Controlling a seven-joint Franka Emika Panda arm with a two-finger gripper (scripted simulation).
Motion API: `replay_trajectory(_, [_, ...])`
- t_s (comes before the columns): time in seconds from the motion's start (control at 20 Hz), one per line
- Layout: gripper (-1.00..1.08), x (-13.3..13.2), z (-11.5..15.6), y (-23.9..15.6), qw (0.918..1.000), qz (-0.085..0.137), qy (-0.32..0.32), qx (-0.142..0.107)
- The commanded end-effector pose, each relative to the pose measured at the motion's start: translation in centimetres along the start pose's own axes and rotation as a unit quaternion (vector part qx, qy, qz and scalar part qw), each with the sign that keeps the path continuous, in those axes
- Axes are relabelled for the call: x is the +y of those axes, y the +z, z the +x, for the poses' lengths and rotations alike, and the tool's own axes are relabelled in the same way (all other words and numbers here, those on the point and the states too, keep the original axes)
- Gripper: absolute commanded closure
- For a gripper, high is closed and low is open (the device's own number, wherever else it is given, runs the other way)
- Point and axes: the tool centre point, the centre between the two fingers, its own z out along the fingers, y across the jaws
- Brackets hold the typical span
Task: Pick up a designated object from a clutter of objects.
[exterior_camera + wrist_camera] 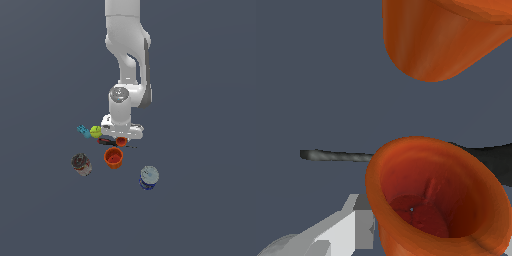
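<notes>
Blue-and-white can [149, 178]: lower right of centre in the exterior view, nearest the camera.
Dark can [81, 164]: lower left, lying apart.
Larger orange cup [113, 157]: between the cans, upright.
Small orange-red round cup [121, 141]: directly under the gripper [121, 138]; at the lower right of the wrist view [438, 200], mouth open.
Gripper fingers: whether apart or together, cannot tell.
Red-black tool [105, 141]: touching the small cup.
Yellow-green ball [96, 131], teal piece [83, 131]: farther left.

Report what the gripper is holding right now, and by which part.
Cannot be told. The gripper is down at the small orange-red cup, and one finger shows beside the cup's outer wall, but no view shows the jaws closed on it.
</notes>
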Motion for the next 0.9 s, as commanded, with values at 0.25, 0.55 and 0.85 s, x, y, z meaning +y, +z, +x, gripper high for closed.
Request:
replay_trajectory(0.25, [1.08,0.0,0.0,0.0,1.0000,0.000,0.000,0.000])
replay_trajectory(0.55, [1.08,-0.5,-0.3,-0.9,1.0000,0.000,0.000,0.000])
replay_trajectory(0.85, [1.08,-1.6,-1.0,-3.2,1.0000,0.000,0.000,0.000])
